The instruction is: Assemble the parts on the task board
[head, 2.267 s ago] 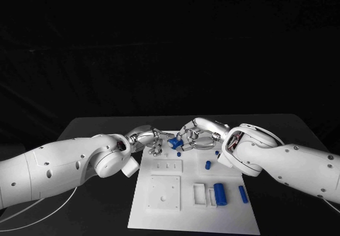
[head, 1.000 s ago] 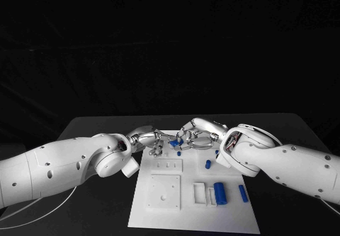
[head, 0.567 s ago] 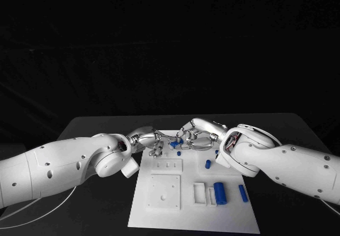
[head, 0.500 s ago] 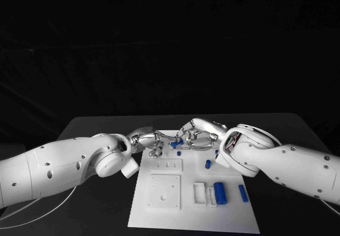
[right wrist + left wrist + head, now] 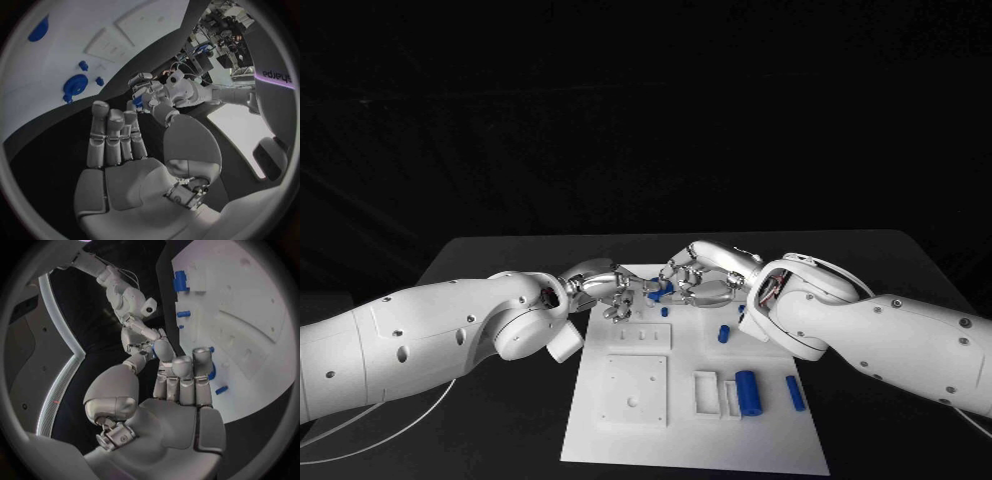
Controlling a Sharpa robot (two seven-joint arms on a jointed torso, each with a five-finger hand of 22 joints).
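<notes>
While I scan up the board (image 5: pixel 646 440) from its near end, I see a blue cylinder (image 5: pixel 749 393) and a thin blue bar (image 5: pixel 795 393) lying at about 4 o'clock, then a small blue peg (image 5: pixel 724 335) standing mid-board. Up at 12 o'clock both hands meet. My left hand (image 5: pixel 606 288) has fingers curled well above the board; I can't tell if it holds anything. My right hand (image 5: pixel 701 275) has a blue part (image 5: pixel 656 293) at its fingertips; whether it's gripped, I can't tell.
</notes>
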